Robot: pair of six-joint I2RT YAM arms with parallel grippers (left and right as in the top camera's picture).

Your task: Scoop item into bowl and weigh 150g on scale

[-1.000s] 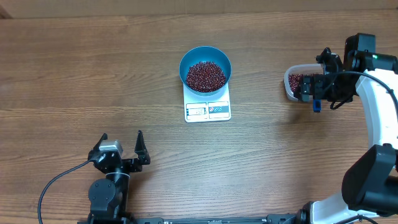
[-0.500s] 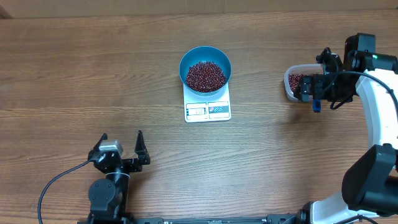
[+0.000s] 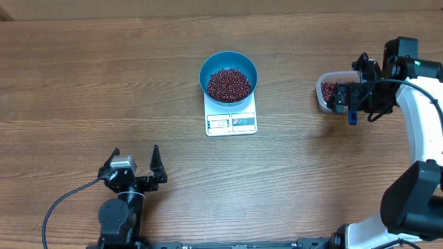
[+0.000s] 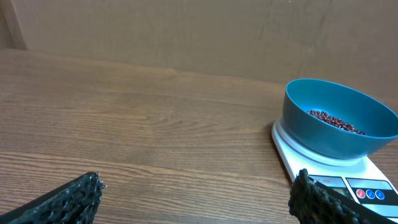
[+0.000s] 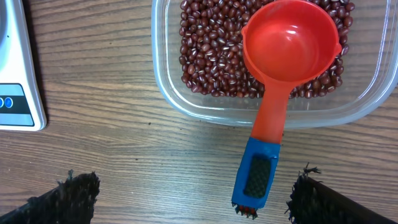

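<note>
**A:** Where does the right pincer [image 5: 193, 190] stand?

**B:** Above the front wall of the clear tub [image 5: 205, 115], near the right edge of the bench [image 3: 104, 83]. Its jaws are spread wide and hold nothing. The left pincer [image 3: 136, 164] is just as wide and empty, down by the front edge and well apart from everything.

**A:** And the scoop [image 5: 283, 68]?

**B:** Its red cup rests on the beans [image 5: 211, 50] in the tub. Its blue handle [image 5: 255, 177] sticks out over the tub's front wall, with the end towards the bench's front edge. So the long axis runs back to front, a little slanted. The handle's end lies between the two open fingers, nearer the right one and touching neither.

**A:** So if more has to be added?

**B:** I'd give it to the right arm. Its jaws straddle the handle across its long axis, so I think a small shift sideways and a squeeze would take it.

**A:** Where is the rest of the load?

**B:** A maroon heap of it sits in the blue bowl [image 4: 336, 137]. The bowl is on the white scale [image 3: 231, 122] at the bench's middle, towards the far edge. From the right pincer that is to the left and well apart. The scale's long axis also runs back to front, and its display end faces the front edge.

**A:** What does the display read?

**B:** It's too small to make out, so I cannot tell whether the weight is reached.
</note>
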